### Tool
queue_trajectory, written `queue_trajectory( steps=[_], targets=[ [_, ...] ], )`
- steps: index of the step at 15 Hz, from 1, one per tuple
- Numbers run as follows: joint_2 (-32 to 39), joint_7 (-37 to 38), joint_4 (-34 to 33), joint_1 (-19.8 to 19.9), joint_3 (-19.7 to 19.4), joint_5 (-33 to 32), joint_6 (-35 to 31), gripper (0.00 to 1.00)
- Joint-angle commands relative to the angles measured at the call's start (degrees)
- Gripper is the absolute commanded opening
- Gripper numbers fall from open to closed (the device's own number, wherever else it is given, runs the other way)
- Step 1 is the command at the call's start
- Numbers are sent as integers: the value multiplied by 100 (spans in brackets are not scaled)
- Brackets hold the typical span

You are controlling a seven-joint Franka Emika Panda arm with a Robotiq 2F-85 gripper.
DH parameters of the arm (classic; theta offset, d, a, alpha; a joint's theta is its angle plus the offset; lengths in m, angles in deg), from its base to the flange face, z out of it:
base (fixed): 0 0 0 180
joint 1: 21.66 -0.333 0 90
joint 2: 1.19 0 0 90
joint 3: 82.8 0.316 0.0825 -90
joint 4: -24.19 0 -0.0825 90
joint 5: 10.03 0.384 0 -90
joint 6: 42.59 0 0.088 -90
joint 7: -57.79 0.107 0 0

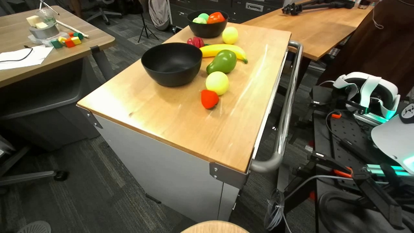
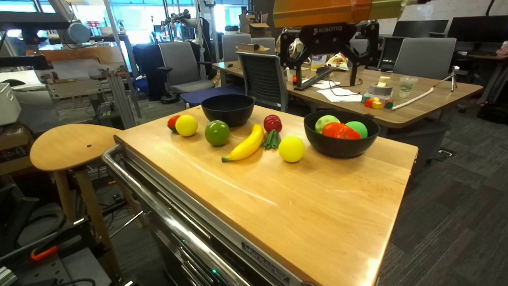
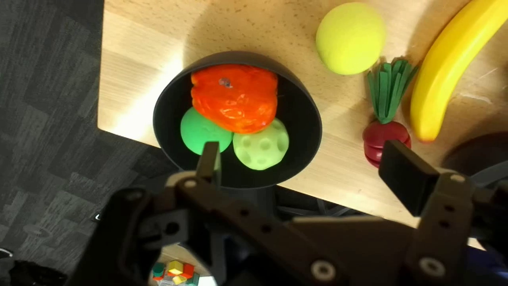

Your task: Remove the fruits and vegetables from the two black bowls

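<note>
A black bowl [image 2: 339,151] holds an orange-red pepper [image 3: 236,97], a green ball [image 3: 204,131] and a pale green dimpled ball [image 3: 261,145]. A second black bowl [image 1: 171,64] is empty inside. On the tabletop lie a yellow ball [image 3: 351,37], a dark red radish with green leaves [image 3: 383,139], a banana [image 2: 246,146], a green avocado [image 1: 223,61], another yellow ball [image 1: 217,83] and a red strawberry [image 1: 209,98]. My gripper [image 3: 305,169] is open and empty, high above the table. It also shows in an exterior view [image 2: 332,79].
The wooden cart top [image 1: 181,123] has a metal handle rail [image 1: 289,106] along one long side. The filled bowl stands near a table edge. A desk with colored blocks [image 2: 375,103] and a round stool [image 2: 71,145] stand nearby.
</note>
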Motion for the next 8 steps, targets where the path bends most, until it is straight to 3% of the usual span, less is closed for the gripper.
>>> queue_trajectory(
  steps=[1,8],
  targets=[
    [75,37,-44,1,29,-5,-105,100],
    [1103,1092,-871,6,155,-240,-637,100]
  ],
)
